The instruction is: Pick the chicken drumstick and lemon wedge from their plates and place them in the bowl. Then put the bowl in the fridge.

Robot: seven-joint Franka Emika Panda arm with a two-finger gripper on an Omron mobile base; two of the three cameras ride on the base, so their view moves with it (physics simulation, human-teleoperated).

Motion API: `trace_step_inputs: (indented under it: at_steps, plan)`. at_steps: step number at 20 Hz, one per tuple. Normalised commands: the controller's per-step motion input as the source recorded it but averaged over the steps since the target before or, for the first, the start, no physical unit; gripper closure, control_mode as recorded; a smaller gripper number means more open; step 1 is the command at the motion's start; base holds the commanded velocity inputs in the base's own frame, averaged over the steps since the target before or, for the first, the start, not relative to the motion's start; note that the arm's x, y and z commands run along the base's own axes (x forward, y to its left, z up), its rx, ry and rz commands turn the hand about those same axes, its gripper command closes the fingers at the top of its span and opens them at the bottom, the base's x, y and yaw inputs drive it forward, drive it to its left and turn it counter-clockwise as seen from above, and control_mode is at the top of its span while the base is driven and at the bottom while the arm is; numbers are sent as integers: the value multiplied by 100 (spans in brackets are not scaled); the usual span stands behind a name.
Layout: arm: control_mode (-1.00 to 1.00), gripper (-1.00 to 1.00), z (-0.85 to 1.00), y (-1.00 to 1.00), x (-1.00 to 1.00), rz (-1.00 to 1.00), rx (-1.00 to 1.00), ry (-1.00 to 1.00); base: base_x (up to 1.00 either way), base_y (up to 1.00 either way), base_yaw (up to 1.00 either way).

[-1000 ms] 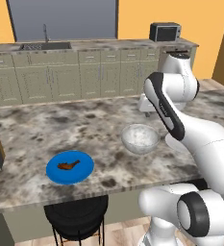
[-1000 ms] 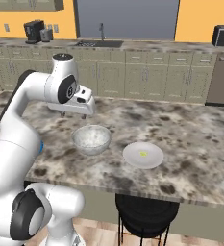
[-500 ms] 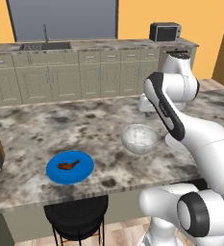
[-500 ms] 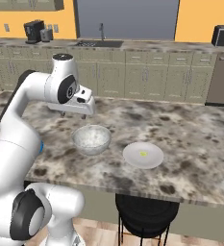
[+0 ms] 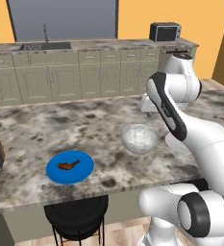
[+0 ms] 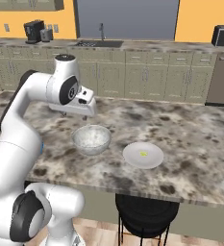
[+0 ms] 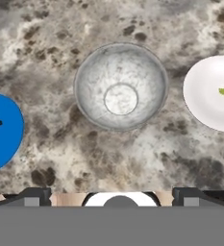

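Gripper [image 7: 111, 194]: we hold it wide, empty, above the bowl [image 7: 120, 86].
Drumstick [image 5: 68, 166]: on blue plate [image 5: 70, 168].
Lemon wedge [image 6: 143, 154]: on pale plate [image 6: 143, 155].

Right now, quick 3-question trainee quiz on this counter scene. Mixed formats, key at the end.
1. True or false: the bowl holds food.
2. The drumstick lies on which plate? A) blue plate B) white plate C) neither
3. Fill in: the lemon wedge lies on the ___ plate.

Key: 1 false, it is empty. 2 A. 3 white.
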Motion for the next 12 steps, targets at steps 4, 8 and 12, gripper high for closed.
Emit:
trace_step_inputs:
  at_steps: [4, 8, 12]
  plan:
    - [-100, -100, -5, -44, -6, -30, 4, 1, 0, 0, 0]
    - [-100, -100, -4, -57, 0, -48, 6, 4, 0, 0, 0]
    - [-100, -100, -13, -55, 0, -49, 2, 1, 0, 0, 0]
